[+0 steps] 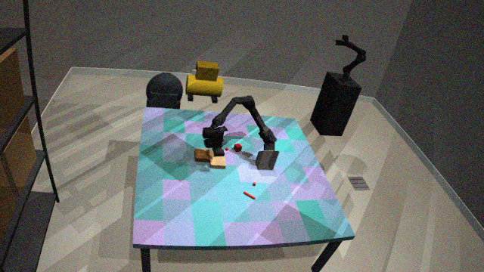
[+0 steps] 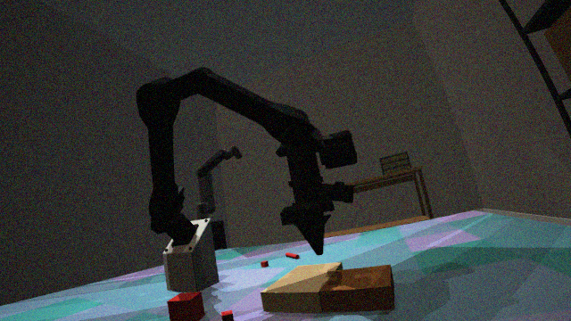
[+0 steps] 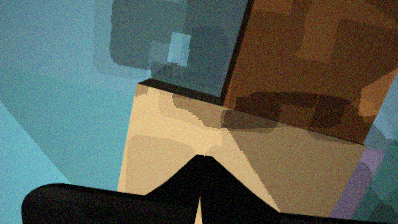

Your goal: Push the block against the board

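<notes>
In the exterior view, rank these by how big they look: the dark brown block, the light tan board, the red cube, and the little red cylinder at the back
1 and 2. Dark brown block and light tan board: similar, too close to rank.
3. Red cube, cut off by the frame and nearest the camera.
4. Red cylinder, farthest back, so its smallness is partly distance.

I see the table [image 1: 181, 211] with its teal and purple patchwork top. On it lie the darker brown square block touching the pale board, a red cube [image 1: 237, 147], a red stick [image 1: 249, 195] and the arm's grey base [image 1: 267, 159].
</notes>
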Motion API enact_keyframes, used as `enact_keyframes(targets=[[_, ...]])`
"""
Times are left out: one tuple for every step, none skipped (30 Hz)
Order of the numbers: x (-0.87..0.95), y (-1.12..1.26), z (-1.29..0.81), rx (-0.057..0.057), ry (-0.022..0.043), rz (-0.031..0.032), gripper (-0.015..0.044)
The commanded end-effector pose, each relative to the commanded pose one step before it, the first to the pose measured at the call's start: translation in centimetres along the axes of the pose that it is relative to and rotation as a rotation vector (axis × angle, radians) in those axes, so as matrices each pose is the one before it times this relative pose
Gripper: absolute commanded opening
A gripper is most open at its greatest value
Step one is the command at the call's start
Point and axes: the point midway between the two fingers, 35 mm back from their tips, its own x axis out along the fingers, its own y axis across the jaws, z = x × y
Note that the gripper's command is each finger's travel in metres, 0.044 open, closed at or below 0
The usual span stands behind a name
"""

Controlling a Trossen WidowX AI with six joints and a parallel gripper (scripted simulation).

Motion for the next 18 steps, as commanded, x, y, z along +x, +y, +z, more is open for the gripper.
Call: enact_keyframes(targets=[[-0.279,-1.345,-0.007,0.1664,-0.00984,-0.00109,0.0000],[-0.002,-0.246,0.019,0.0347,-0.00011,-0.00016,0.0000],[-0.002,-0.245,0.025,0.0347,-0.00011,-0.00018,0.0000],[-0.002,-0.245,0.032,0.0347,-0.00012,-0.00020,0.0000],[-0.002,-0.244,0.039,0.0347,-0.00013,-0.00022,0.0000],[-0.001,-0.243,0.045,0.0347,-0.00014,-0.00024,0.0000],[-0.001,-0.241,0.052,0.0347,-0.00015,-0.00025,0.0000],[-0.001,-0.240,0.059,0.0347,-0.00016,-0.00027,0.0000],[-0.001,-0.238,0.065,0.0347,-0.00017,-0.00029,0.0000],[-0.001,-0.237,0.072,0.0347,-0.00019,-0.00030,0.0000],[0.000,-0.234,0.078,0.0347,-0.00020,-0.00032,0.0000],[0.000,-0.232,0.085,0.0347,-0.00022,-0.00034,0.0000],[0.000,-0.230,0.091,0.0347,-0.00023,-0.00035,0.0000],[0.000,-0.227,0.097,0.0347,-0.00025,-0.00036,0.0000],[0.000,-0.225,0.104,0.0347,-0.00027,-0.00038,0.0000],[0.000,-0.222,0.110,0.0347,-0.00029,-0.00039,0.0000],[0.001,-0.219,0.116,0.0347,-0.00031,-0.00040,0.0000],[0.001,-0.215,0.122,0.0347,-0.00034,-0.00041,0.0000]])
